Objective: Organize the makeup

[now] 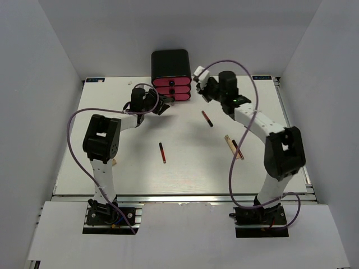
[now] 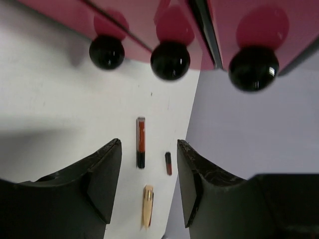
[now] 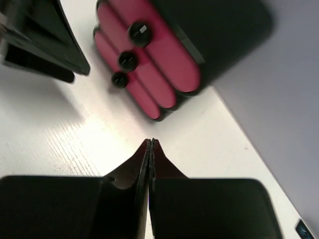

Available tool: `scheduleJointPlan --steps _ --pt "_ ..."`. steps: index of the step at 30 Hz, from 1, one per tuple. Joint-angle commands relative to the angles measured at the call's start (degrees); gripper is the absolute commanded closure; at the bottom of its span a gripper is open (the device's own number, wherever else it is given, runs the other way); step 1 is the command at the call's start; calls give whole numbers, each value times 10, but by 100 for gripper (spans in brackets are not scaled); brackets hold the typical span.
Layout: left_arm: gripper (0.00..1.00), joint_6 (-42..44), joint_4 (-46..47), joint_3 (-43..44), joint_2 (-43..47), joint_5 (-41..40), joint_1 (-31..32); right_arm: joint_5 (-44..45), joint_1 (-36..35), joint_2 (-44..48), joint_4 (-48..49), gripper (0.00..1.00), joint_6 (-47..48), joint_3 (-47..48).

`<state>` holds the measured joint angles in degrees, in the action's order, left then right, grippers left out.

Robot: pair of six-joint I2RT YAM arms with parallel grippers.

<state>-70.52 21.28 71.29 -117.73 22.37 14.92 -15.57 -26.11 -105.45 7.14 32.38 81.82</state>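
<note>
The makeup lies loose on the white table: a red-and-black stick in the middle, a second one further right, and beige sticks with a dark stick beside them near the right arm. My left gripper hovers open and empty just in front of the lower left of the black box with three pink drawers. In the left wrist view the open gripper frames a red-and-black stick, a shorter one and a beige stick far beyond. My right gripper is shut on nothing beside the box's right side.
All three pink drawers look shut, each with a black knob. In the right wrist view the shut gripper sits over bare table, with the left gripper's body at the upper left. White walls enclose the table on three sides.
</note>
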Motion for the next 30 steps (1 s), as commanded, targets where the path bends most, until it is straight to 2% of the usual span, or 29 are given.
scheduleJointPlan --steps 1,5,10,21,24,30 --pt "42 -21 3 56 -19 -28 4 -62 33 65 15 100 -66 -40" --pt "39 -37 8 104 -54 -51 9 -68 61 117 4 100 -82 -97" --pt "37 -77 39 117 -93 -65 13 -73 84 141 -3 100 -94 -138" --pt "37 -146 127 100 -109 -206 42 -89 97 157 -20 100 -108 -157" --pt "39 -161 141 104 -115 -223 47 -89 97 162 -21 100 -108 -165" --pt "47 -173 88 110 -114 -276 50 -89 97 169 -27 100 -109 -171"
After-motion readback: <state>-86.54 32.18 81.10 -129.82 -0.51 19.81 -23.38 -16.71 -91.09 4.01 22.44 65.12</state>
